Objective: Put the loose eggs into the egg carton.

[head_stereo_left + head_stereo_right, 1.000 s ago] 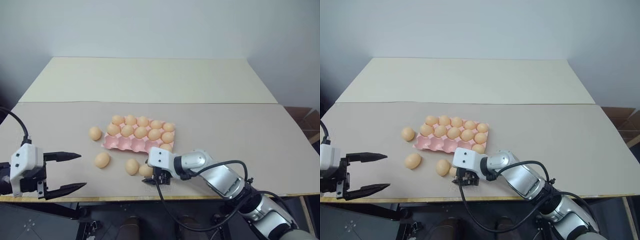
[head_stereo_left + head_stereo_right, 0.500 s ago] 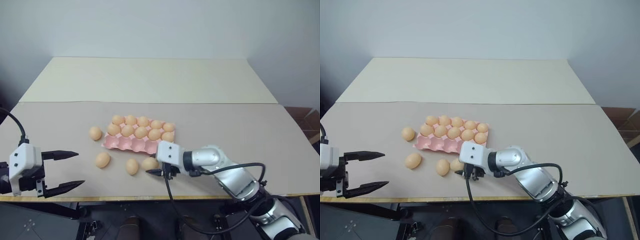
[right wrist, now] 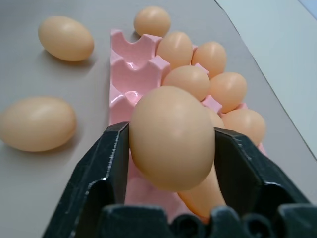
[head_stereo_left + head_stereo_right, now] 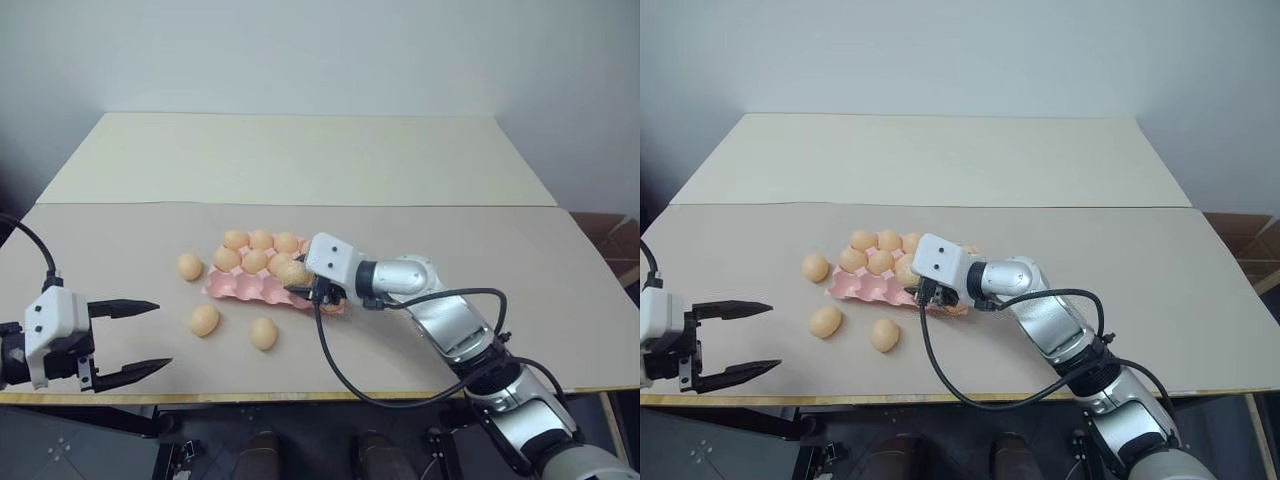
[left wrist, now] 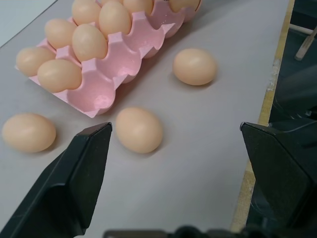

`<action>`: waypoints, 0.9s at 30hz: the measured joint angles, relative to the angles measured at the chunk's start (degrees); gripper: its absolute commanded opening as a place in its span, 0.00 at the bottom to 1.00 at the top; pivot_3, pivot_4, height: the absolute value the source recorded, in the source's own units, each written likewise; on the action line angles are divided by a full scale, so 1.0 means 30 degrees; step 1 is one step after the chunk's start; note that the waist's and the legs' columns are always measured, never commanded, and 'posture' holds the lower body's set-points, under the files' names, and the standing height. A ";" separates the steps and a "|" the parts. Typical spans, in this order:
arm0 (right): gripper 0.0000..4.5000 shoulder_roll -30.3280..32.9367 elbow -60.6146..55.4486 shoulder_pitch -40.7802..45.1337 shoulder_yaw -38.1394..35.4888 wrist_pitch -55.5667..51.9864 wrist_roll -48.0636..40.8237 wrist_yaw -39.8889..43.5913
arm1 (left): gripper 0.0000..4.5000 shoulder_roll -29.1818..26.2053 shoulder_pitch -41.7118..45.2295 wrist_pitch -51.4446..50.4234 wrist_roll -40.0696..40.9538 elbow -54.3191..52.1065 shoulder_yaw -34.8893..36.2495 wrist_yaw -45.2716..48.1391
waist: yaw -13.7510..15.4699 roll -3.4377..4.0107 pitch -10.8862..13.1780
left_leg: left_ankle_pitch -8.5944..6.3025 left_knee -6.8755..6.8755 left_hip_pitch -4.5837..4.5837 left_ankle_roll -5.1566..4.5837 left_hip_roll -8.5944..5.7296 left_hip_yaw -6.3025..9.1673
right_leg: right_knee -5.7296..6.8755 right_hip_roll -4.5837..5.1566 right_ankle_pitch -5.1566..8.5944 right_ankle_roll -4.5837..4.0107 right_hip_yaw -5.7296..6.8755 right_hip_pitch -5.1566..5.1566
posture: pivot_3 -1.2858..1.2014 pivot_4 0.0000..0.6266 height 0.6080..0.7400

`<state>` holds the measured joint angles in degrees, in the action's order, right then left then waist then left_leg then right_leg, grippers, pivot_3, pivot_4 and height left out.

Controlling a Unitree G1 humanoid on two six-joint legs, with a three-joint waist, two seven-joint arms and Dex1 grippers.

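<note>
The pink egg carton (image 4: 246, 288) lies mid-table, its back two rows holding eggs and its near row showing bare cups (image 5: 126, 54). My right gripper (image 4: 299, 289) hovers over the carton's near right part, shut on a pale orange egg (image 3: 171, 136) squeezed between both fingers. Three loose eggs rest on the table: one (image 4: 190, 266) left of the carton, and two in front of it (image 4: 204, 319) (image 4: 264, 332). My left gripper (image 4: 135, 341) stands open at the table's front left, nothing between its fingers (image 5: 74, 188).
The table's front edge (image 4: 300, 395) runs just below the loose eggs. A paler board (image 4: 300, 160) covers the far half of the table. A black cable (image 4: 340, 375) loops from my right wrist over the front of the table.
My right gripper closed on the egg lying near the table's front, then lifted it up and away to above the carton's near row. The left gripper stayed put, open.
</note>
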<state>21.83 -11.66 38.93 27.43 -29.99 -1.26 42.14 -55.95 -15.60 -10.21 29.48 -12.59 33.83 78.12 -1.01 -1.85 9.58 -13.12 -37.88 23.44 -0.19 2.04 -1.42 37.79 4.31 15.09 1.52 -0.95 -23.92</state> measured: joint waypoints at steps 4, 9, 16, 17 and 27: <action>0.99 -0.0028 -0.0064 -0.0124 -0.0015 0.0078 0.0011 0.0170 | 1.00 0.0009 -0.0071 0.0003 -0.0001 0.0000 0.0035 0.0003 | -0.0002 0.0000 0.0000 | 0.0000 0.0000 -0.0001 0.0000 0.0001 -0.0022 | 0.0032 -0.0001 0.0000 0.0000 -0.0021 -0.0020 | 0.52 0.24 1.00; 0.99 -0.0003 -0.0869 -0.0387 -0.0284 0.0046 -0.0006 0.0337 | 1.00 0.0008 -0.0033 0.0008 -0.0002 0.0001 0.0035 -0.0008 | 0.0004 -0.0001 0.0000 | 0.0000 0.0000 0.0010 0.0000 0.0000 -0.0024 | 0.0028 0.0000 0.0000 0.0000 -0.0023 -0.0031 | 0.52 0.24 1.00; 0.99 0.2294 -0.3833 -0.1616 -0.1596 -0.1222 -0.0893 0.1511 | 1.00 0.0004 0.0034 0.0000 0.0007 0.0008 0.0061 -0.0050 | 0.0095 -0.0001 0.0000 | 0.0000 0.0000 0.0023 0.0000 -0.0008 -0.0020 | 0.0014 0.0010 0.0002 0.0002 -0.0018 -0.0028 | 0.52 0.24 1.00; 0.99 0.3013 -0.4428 -0.1956 -0.2158 -0.1575 -0.1418 0.2015 | 1.00 0.0000 0.0048 -0.0003 0.0024 -0.0003 0.0080 -0.0037 | 0.0128 -0.0002 0.0000 | 0.0000 0.0000 0.0031 0.0000 -0.0011 -0.0019 | -0.0001 0.0015 0.0002 0.0003 -0.0014 -0.0026 | 0.52 0.24 1.00; 0.99 1.0657 -0.7206 -0.4589 -0.8049 -0.1909 -0.6055 0.7692 | 1.00 -0.0071 -0.0239 0.0000 0.0016 0.0337 0.1127 0.0429 | -0.0018 -0.0004 0.0002 | 0.0000 0.0001 -0.0009 0.0000 0.0021 -0.0046 | -0.0007 -0.0008 0.0001 0.0000 -0.0030 -0.0008 | 0.52 0.24 1.00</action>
<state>53.80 -33.28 25.16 3.28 -35.71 -19.43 65.22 -56.16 -16.31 -10.21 29.53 -11.58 37.21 79.41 -1.06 -1.86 9.58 -13.13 -37.87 23.42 -0.19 2.10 -1.56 37.77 4.29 15.09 1.53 -1.04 -23.95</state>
